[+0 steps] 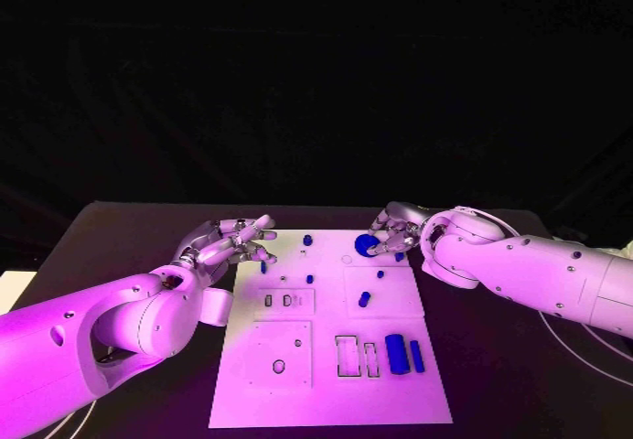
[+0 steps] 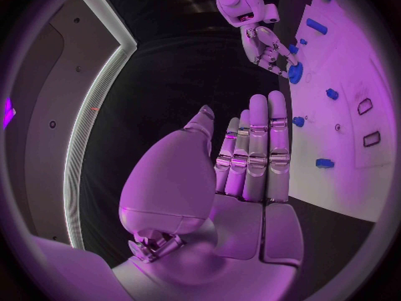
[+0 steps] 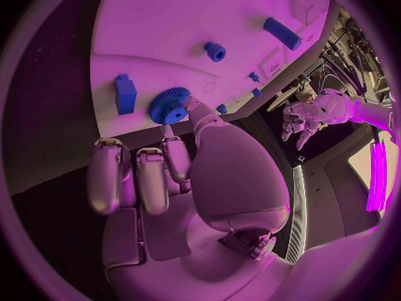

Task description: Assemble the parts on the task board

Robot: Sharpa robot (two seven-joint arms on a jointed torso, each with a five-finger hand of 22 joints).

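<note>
Head view, hands: two hands are reaching over the far end of the task board (image 1: pixel 330 402), the left hand (image 1: pixel 235 242) at its far left corner, the right hand (image 1: pixel 396 230) near the far right.
Head view, right hand: it is pinching a round blue gear (image 1: pixel 366 243) just above the board's far edge.
Head view, left hand: its fingers are held spread, grasping nothing.
Head view, parts: two blue cylinders (image 1: pixel 396 351) are lying side by side near the board's right edge, beside empty rectangular recesses (image 1: pixel 346 355); several small blue pegs are standing further back.
Left wrist view: the left hand (image 2: pixel 250 160) is held up and released, fingers straight, beside the board's edge (image 2: pixel 334 187); across the board the right hand (image 2: pixel 271 47) is holding the gear (image 2: pixel 296 72).
Right wrist view: the right hand (image 3: pixel 180 174) is touching the toothed gear (image 3: pixel 170 105) with a fingertip at the board's edge (image 3: pixel 109 60); a blue block (image 3: pixel 125 93) is standing just beside it, with a short peg (image 3: pixel 216 51) and a long bar (image 3: pixel 283 33) further off.
</note>
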